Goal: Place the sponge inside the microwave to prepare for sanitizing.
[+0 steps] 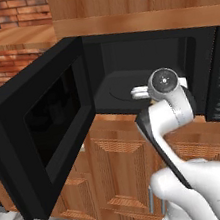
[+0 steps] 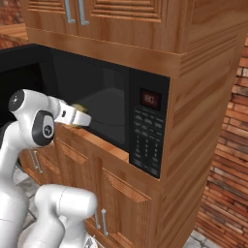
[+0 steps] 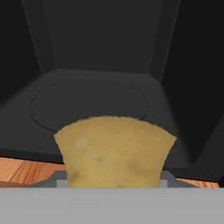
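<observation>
Right up against your hand camera sits the sponge [image 3: 114, 151], mustard-yellow, its soft rough edge uppermost and one end toward you. Your gripper [image 2: 80, 117] is closed on the sponge at a wide spread; the finger tips themselves are hidden behind it, so you can't see the contact points. The sponge's long axis points forward into the oven cavity.

You're holding it at the mouth of the microwave [image 1: 209, 55], just over the front lip where the wooden shelf edge meets the black floor. Beyond it you see the round turntable [image 3: 87, 103] on the cavity floor, well inside and not touched.

From the right base view, a sliver of yellow peeks out past the white wrist, in front of the dark opening.

The microwave door [image 1: 39, 129] stands swung wide to the left, its glass dark.

For writing: you've got a small red display [image 2: 150, 100] above the keypad [image 2: 147, 140] on the right-hand panel, but the digits and the button labels are too small to read. No brand name is legible.
</observation>
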{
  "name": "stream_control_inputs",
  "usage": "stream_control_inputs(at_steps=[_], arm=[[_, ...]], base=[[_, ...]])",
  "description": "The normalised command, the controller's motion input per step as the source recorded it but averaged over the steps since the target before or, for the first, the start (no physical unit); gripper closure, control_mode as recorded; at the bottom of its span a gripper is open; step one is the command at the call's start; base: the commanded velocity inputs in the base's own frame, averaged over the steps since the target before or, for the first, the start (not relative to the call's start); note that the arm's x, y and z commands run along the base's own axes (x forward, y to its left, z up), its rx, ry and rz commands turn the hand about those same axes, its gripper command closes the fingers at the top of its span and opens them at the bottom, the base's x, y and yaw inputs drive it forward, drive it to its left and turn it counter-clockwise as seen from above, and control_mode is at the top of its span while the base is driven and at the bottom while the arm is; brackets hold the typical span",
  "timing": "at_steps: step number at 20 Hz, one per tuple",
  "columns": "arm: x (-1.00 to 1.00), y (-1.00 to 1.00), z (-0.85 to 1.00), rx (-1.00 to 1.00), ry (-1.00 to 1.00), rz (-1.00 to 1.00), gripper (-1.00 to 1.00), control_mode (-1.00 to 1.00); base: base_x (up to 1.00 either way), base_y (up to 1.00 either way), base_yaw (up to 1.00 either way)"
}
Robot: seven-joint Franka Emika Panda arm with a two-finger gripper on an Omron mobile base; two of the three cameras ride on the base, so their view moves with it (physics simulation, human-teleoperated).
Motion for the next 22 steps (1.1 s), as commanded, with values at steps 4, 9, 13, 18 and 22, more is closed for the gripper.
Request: stream_control_inputs(at_steps=[4,9,13,18,22], arm=[[0.82,-0.08,0.0,0.0,0.0,0.0,1.0,-1.0],[0.71,-0.14,-0.03,0.0,0.0,0.0,1.0,-1.0],[0.7,-0.17,-0.11,0.0,0.01,-0.01,1.0,-1.0],[0.62,-0.25,-0.28,0.0,0.05,0.0,1.0,-1.0],[0.53,-0.21,-0.17,0.0,0.01,0.0,1.0,-1.0]], base=[[0.0,0.0,0.0],[0.0,0.0,0.0],[0.0,0.0,0.0],[0.0,0.0,0.0],[0.0,0.0,0.0]])
